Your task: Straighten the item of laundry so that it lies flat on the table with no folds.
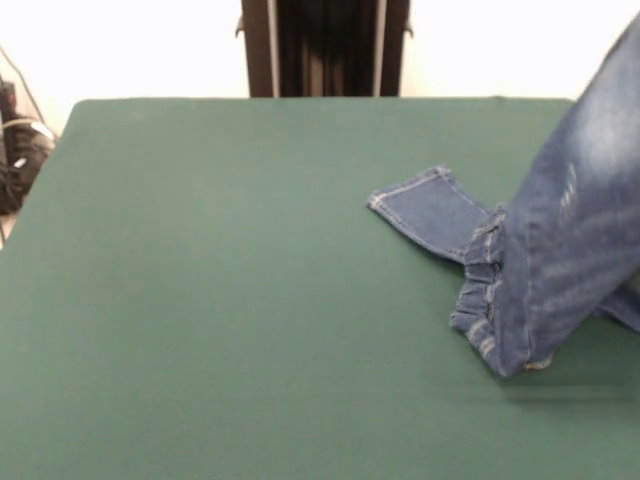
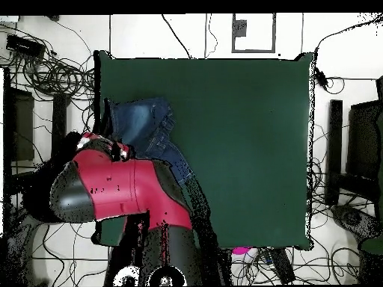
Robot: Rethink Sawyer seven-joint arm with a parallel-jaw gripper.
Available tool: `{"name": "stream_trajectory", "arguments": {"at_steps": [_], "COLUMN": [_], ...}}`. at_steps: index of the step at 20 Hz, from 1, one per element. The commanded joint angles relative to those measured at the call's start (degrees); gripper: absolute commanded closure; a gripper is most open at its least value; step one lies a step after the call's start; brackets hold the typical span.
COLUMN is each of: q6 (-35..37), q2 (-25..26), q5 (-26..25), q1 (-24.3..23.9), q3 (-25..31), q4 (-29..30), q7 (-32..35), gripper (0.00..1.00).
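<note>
While jeans (image 1: 560, 270) hang lifted at the counter (image 1: 250, 300) edge | one leg lies flat | fingers hidden: grip cannot be told

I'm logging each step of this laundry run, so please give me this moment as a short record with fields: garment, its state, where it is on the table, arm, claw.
garment: blue denim jeans with faded whitish patches
state: not flat; most of it is lifted and hangs up out of the front view's top right, gathered waistband low near the table, one leg end lying on the cloth
place: near one side edge of the green table, most of the cloth bare
arm: red and black arm over the jeans' side of the table in the overhead view
claw: not visible in either view
</note>
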Motion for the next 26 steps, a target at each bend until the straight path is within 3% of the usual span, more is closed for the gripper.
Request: {"name": "stream_trajectory", "arguments": {"at_steps": [1,12,15,22,24,26], "q6": [-5.4,-1.2,0.5,2.8,2.5,4.3], "q2": [7.2,11.7,13.3,21.6,23.4,23.1], "q5": [-0.3,2.8,4.0,12.8,15.2,15.3], "q1": [2.8,13.8,18.7,31.4,32.1,30.0], "q3": [5.6,-2.8,-6.9,-17.7,-18.4,-17.3], "q4": [3.5,-3.7,-6.2,-14.5,-16.3,-18.0], "q7": [5.9,15.1,19.4,33.6,34.1,30.2], "gripper": [1.0,1.0,1.0,1.0,1.0,1.0]}}
